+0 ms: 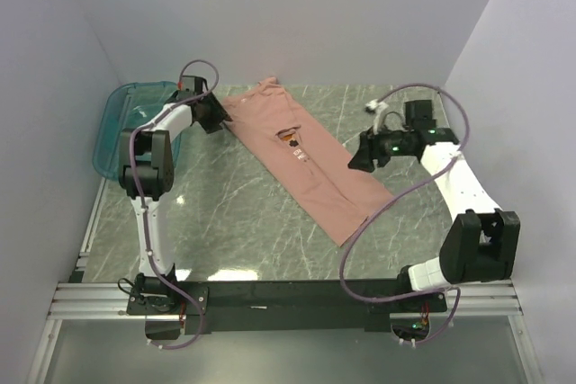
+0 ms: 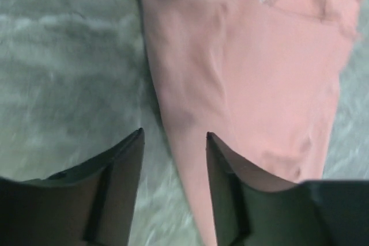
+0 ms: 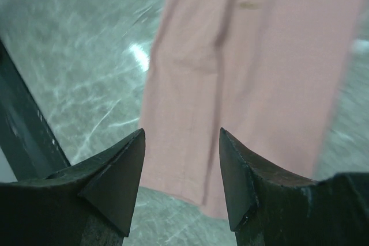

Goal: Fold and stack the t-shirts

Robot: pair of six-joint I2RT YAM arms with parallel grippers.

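Observation:
The salmon-pink t-shirt (image 1: 301,158) lies folded into a long narrow strip running diagonally from the back centre to the front right of the table, with its small print facing up near the middle. My left gripper (image 1: 216,117) is open and empty at the strip's far left end; in the left wrist view the shirt (image 2: 253,79) lies under and beyond the right finger (image 2: 222,188). My right gripper (image 1: 357,158) is open and empty just right of the strip's middle; in the right wrist view the shirt's hem end (image 3: 242,84) lies below the open fingers.
A teal translucent plastic bin (image 1: 126,123) stands at the back left, beside the left arm. The green marble tabletop (image 1: 225,213) ends at white walls behind and at both sides. A black rail (image 1: 288,294) runs along the near edge.

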